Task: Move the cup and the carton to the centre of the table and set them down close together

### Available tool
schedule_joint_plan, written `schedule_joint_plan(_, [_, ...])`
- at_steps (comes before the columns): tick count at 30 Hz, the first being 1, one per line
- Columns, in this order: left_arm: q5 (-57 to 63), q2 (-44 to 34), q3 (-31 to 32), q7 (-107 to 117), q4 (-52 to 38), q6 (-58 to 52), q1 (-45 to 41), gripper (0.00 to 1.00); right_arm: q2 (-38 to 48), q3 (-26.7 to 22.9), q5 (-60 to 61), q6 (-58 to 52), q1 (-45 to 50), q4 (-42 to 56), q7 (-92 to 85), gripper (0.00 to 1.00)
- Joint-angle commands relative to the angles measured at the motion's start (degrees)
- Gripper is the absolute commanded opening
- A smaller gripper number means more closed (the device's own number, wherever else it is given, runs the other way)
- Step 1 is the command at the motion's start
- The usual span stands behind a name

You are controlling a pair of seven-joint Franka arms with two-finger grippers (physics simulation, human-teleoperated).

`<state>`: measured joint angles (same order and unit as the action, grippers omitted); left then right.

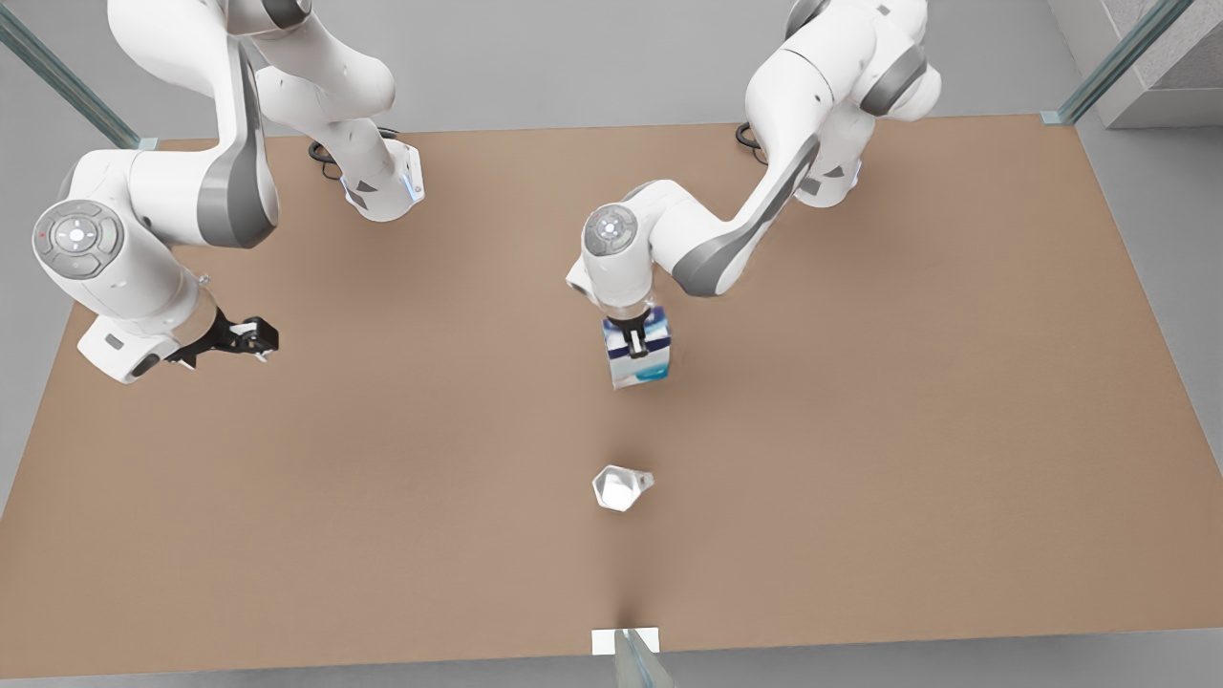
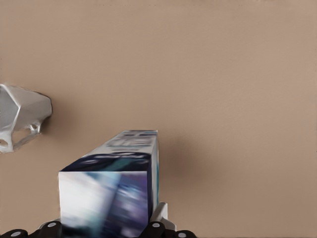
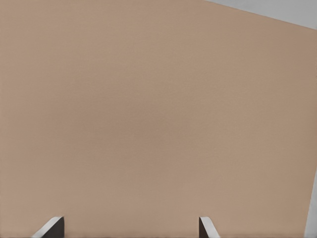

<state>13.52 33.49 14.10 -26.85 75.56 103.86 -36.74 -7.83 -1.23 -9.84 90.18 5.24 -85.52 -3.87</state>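
The carton (image 1: 638, 358), white with a dark blue band and teal print, is near the middle of the table (image 1: 860, 430). My left gripper (image 1: 633, 339) comes down on it from above and is shut on it. In the left wrist view the carton (image 2: 114, 188) sits between the fingers (image 2: 158, 218); whether it touches the tabletop I cannot tell. The pale faceted cup (image 1: 619, 487) stands free a short way nearer the front edge, apart from the carton, and the cup (image 2: 20, 119) appears beyond the carton's side. My right gripper (image 1: 253, 336) waits open over bare table at the front view's left, its fingertips (image 3: 54, 225) spread.
A small white marker (image 1: 625, 640) with a glassy post sits at the table's front edge, in line with the cup. Both arm bases stand along the far edge. Bare tan surface spreads on both sides of the carton and cup.
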Motion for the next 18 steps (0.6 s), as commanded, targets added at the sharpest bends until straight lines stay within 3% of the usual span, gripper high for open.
schedule_joint_plan(1, [-5.00,0.52,-0.04,-0.04,-1.02,-0.23,-0.17,0.39,0.00,0.00,0.00,0.00,-0.05,0.00,0.00,1.00])
schedule_joint_plan(4, [-5.00,4.21,-0.39,1.54,-4.90,3.54,-1.40,0.39,0.00,0.00,0.00,0.00,-0.32,0.00,0.00,1.00])
schedule_joint_plan(18, [-1.48,7.91,-5.75,-3.56,-4.28,9.08,-6.50,0.43,0.00,0.00,0.00,-0.09,-0.40,0.00,-0.09,1.00])
